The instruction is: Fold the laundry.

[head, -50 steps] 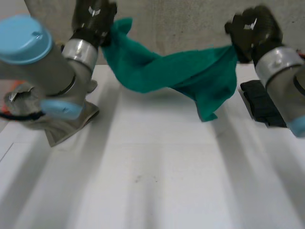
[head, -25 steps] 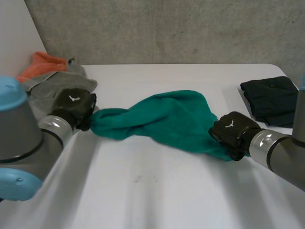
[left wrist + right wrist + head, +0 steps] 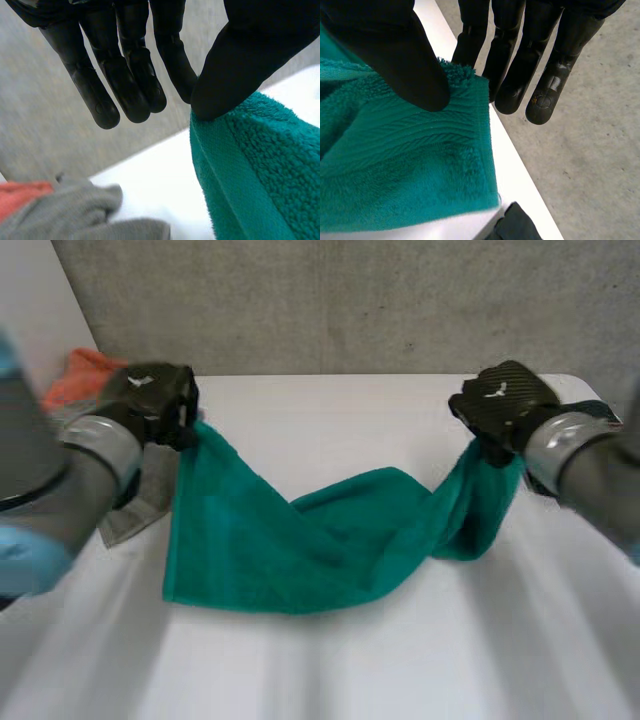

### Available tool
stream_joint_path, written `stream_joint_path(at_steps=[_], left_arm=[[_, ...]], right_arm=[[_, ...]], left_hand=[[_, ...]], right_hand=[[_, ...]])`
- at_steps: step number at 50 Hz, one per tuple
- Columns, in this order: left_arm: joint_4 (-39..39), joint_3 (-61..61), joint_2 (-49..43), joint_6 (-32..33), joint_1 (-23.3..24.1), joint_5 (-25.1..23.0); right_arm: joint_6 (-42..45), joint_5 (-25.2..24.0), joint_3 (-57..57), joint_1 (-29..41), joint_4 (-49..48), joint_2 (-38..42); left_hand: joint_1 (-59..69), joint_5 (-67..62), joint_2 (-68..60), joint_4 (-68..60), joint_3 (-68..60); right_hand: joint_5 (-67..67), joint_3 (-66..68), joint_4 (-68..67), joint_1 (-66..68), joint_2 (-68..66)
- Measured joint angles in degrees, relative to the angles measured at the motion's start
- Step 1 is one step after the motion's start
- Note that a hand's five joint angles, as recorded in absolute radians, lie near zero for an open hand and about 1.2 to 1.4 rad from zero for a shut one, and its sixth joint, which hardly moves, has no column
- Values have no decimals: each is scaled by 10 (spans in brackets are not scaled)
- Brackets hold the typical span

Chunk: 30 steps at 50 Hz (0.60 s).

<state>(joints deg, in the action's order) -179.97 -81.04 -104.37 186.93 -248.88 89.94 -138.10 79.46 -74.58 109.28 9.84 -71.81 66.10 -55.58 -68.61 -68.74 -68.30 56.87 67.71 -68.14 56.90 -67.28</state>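
I have the green towel (image 3: 300, 540) strung between both hands above the white table (image 3: 330, 670). My left hand (image 3: 155, 400), at about 10 o'clock on the table, pinches one top corner. My right hand (image 3: 500, 405), at about 2 o'clock, pinches the other. The left side hangs fairly flat. The middle sags to the table near the centre, and the right side is bunched and twisted under my right hand.

In the left wrist view my thumb (image 3: 240, 65) meets one finger right at the hemmed edge, with the other fingers straight and clear of the cloth. That is a thin bite, so I judge that a tug to pull the towel taut could slide the corner out. In the right wrist view my thumb (image 3: 395, 50) presses a bit further into the corner, so that side looks safer.

The twist on the right worries me most. If I lay the towel down as it hangs, that side would land doubled over and the fold would come out crooked.

The surroundings are a risk too. A grey cloth (image 3: 135, 505) lies just under and beside my left hand, with an orange cloth (image 3: 75, 375) beyond it at 10 o'clock. A dark folded garment (image 3: 515, 225) sits near my right hand at 2 o'clock. Spreading my hands wider or dragging the hem could snag or shift either pile.
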Motion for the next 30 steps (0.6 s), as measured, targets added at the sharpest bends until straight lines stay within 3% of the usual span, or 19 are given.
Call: stream_joint_path(at_steps=[3,4,6,13,14,19,23,25,26,30], left_arm=[[-13,68,-111,1,-2,1],[-17,90,-141,2,-3,1],[-22,119,-180,3,-4,0],[-34,152,-220,3,-5,-2],[-37,132,-198,4,-5,-4],[-51,32,-103,5,-4,-16],[-68,-71,-22,14,-4,-42],[-72,-91,-8,17,-4,-49],[-87,-177,48,42,-5,-82],[-103,-274,88,104,-6,-123]], right_arm=[[-5,25,35,18,-43,70],[-5,37,44,23,-55,91],[-4,56,56,30,-74,121],[-3,104,63,44,-128,177],[-3,111,57,45,-138,183],[-4,116,38,44,-146,182],[-7,114,25,41,-145,177],[-7,114,23,41,-145,176],[-10,113,13,40,-144,173],[-13,112,5,40,-143,170]], left_hand=[[0,0,0,0,0],[-133,111,136,125,123],[-302,258,281,282,276],[-302,258,281,282,276],[-518,509,533,537,529],[-506,499,526,530,524],[-363,373,399,405,397],[-358,368,394,400,392],[-285,294,322,324,321],[-293,294,324,324,322]], right_hand=[[0,0,0,0,0],[0,0,0,0,0],[0,0,0,0,0],[0,0,0,0,0],[0,0,0,0,0],[0,0,0,0,0],[0,0,0,0,0],[0,0,0,0,0],[0,0,0,0,0],[0,0,0,0,0]])
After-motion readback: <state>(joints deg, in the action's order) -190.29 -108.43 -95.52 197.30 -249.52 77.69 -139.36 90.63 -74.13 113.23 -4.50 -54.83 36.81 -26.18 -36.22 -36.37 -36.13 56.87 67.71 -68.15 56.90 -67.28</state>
